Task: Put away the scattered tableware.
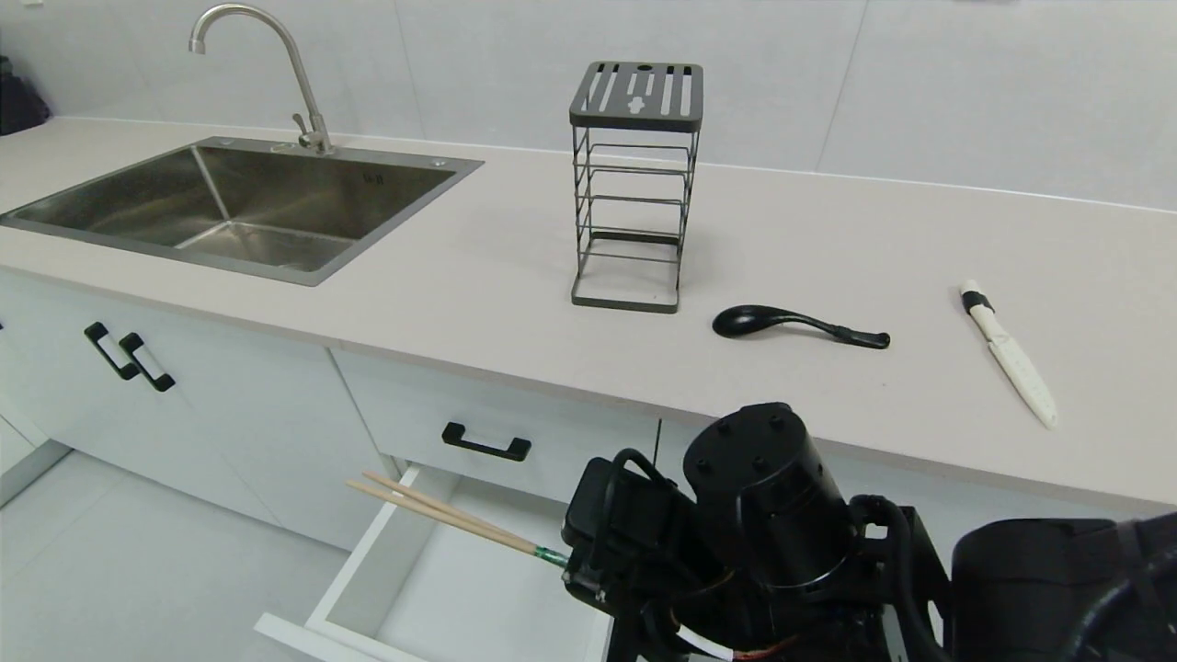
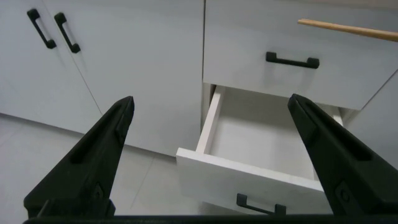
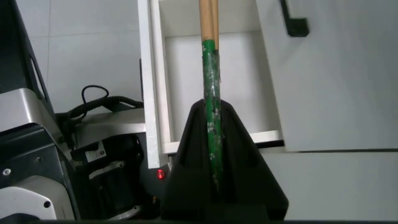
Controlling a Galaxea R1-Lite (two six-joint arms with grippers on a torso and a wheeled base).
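Observation:
A pair of wooden chopsticks (image 1: 441, 510) with green-wrapped ends is held in my right gripper (image 1: 563, 559), which is shut on them below the counter edge. They point out over the open white drawer (image 1: 368, 561). In the right wrist view the chopsticks (image 3: 209, 37) run straight out from the right gripper (image 3: 211, 124) above the drawer (image 3: 149, 74). My left gripper (image 2: 211, 155) is open and holds nothing, facing the drawer (image 2: 211, 124), with the chopsticks (image 2: 348, 29) farther off. A black spoon (image 1: 791, 324) and a white knife (image 1: 1007, 354) lie on the counter.
A dark wire rack (image 1: 634, 184) stands mid-counter, just left of the spoon. A steel sink (image 1: 239, 198) with a faucet is at the left. A shut drawer with a black handle (image 1: 485, 443) sits above the open one. Cabinet doors (image 2: 53, 31) are to the left.

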